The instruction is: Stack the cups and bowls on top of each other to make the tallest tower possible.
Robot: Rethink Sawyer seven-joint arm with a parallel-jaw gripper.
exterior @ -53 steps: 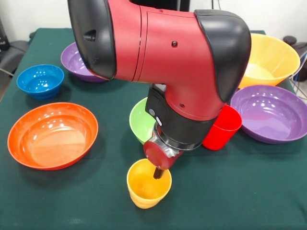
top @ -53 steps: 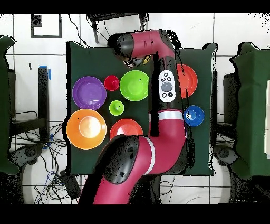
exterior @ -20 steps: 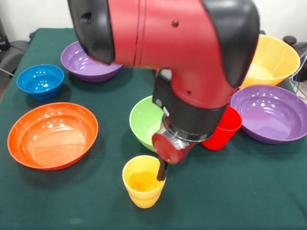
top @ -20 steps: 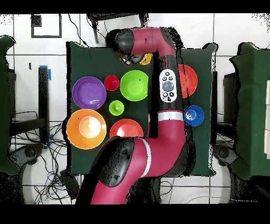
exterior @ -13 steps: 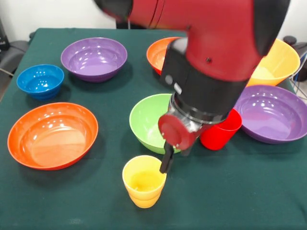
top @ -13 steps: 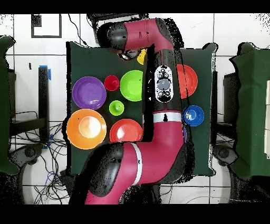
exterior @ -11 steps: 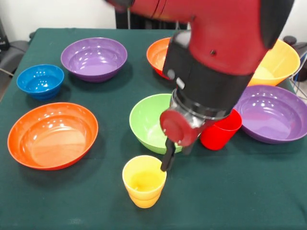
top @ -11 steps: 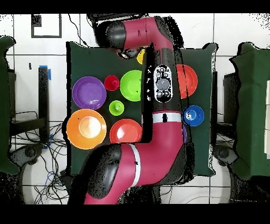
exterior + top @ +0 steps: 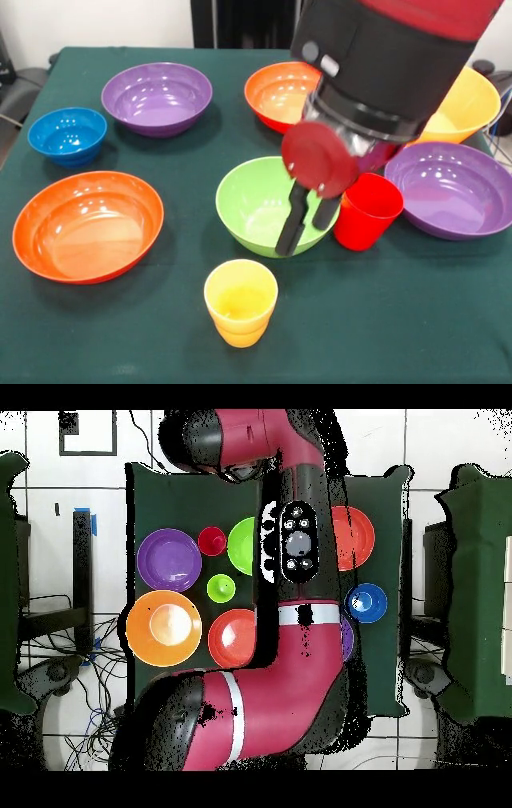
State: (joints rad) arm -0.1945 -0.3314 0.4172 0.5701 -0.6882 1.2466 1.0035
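Observation:
The yellow cup [image 9: 241,302] stands upright and alone near the table's front edge. Behind it sits the light green bowl [image 9: 254,205], with the red cup [image 9: 366,211] just to its right. My gripper [image 9: 309,224] hangs open high near the table's front edge, nothing between its black fingers [image 9: 291,227], well clear of the yellow cup. In the overhead view the arm hides the gripper and the yellow cup; the red cup [image 9: 211,541], green bowl [image 9: 240,544] and small green cup [image 9: 221,588] show beside it. No tower shows; each piece stands singly.
Left side holds a blue bowl [image 9: 67,134], a purple bowl [image 9: 157,98] and a red-orange bowl [image 9: 86,224]. Behind and right are another red-orange bowl [image 9: 276,92], a large orange bowl [image 9: 464,96] and a second purple bowl [image 9: 452,189].
The gripper let go of the yellow cup's rim, rose and drew toward the table's front edge. The cup stays where it was set down.

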